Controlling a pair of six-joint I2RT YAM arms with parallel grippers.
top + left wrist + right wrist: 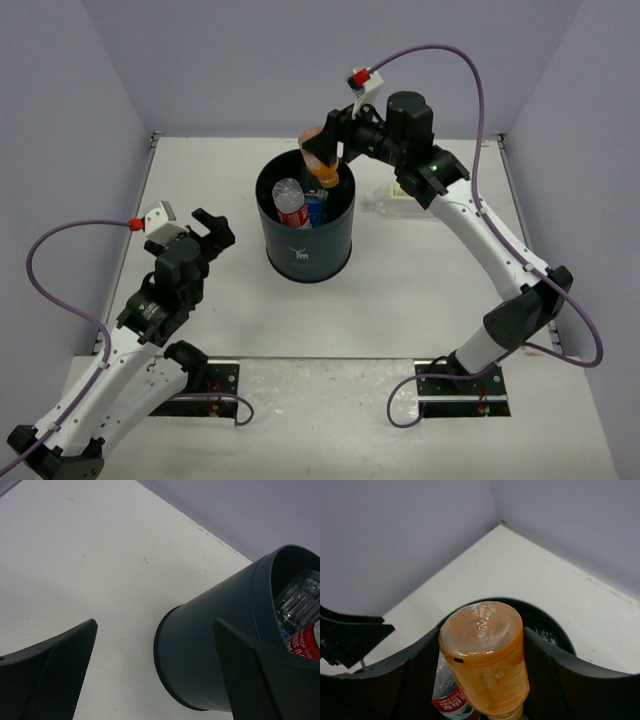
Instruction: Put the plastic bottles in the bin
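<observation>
Top external shows your right end effector (328,152) clamped across the orange bottle (322,168), cap-down over the 12 o'clock rim of the bin (300,250); likely light, slick and squashy, so grip mid-body, while your left end effector (214,229) gapes wide at 9 o'clock.

bin (305,240): standing upright at the middle of the table (420,290), between the two arms.
bottles inside (291,203): at least two are leaning together in the bin, toward its left and middle.
held bottle (322,160): hanging neck down between the fingers of the right gripper (330,148), over the far side of the bin's mouth.
loose bottle (383,205): lying on the table just right of the bin, partly behind the right arm.
left gripper (212,232): hanging left of the bin, apart from it, with nothing between its spread fingers.
</observation>
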